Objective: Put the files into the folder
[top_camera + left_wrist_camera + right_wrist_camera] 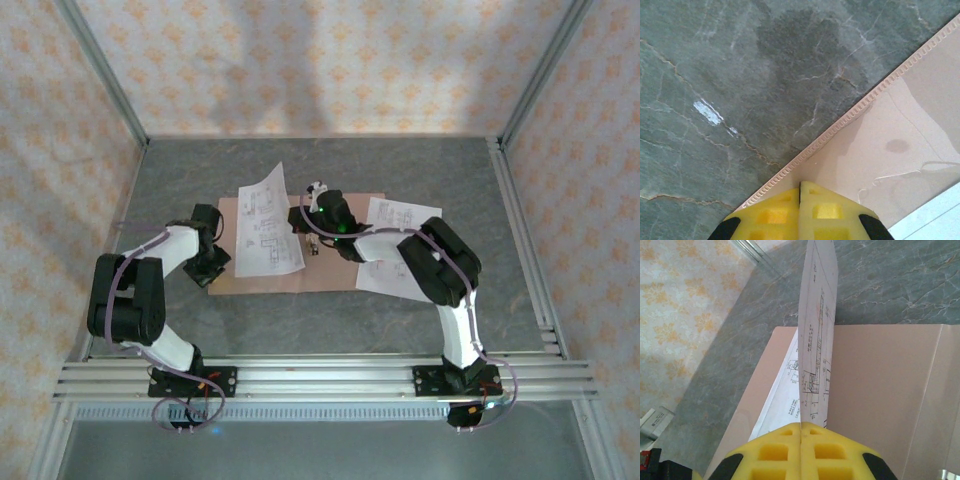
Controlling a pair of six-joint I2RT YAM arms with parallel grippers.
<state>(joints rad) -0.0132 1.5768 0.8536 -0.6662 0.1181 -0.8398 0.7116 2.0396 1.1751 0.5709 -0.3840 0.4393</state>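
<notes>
My left claw (800, 187) is closed. Its yellow tips sit at the near left edge of the thin, flat pinkish-brown card folder (325, 278), which lies open on the grey marble surface (450, 180). I cannot tell if it pinches the card. 1 white paper sheet (265, 220) with black line drawings stands up over the folder's left half. My right claw (801, 428) is closed on its edge. More white printed sheets (392, 215) lie at the folder's right edge, partly under my right arm (440, 265).
</notes>
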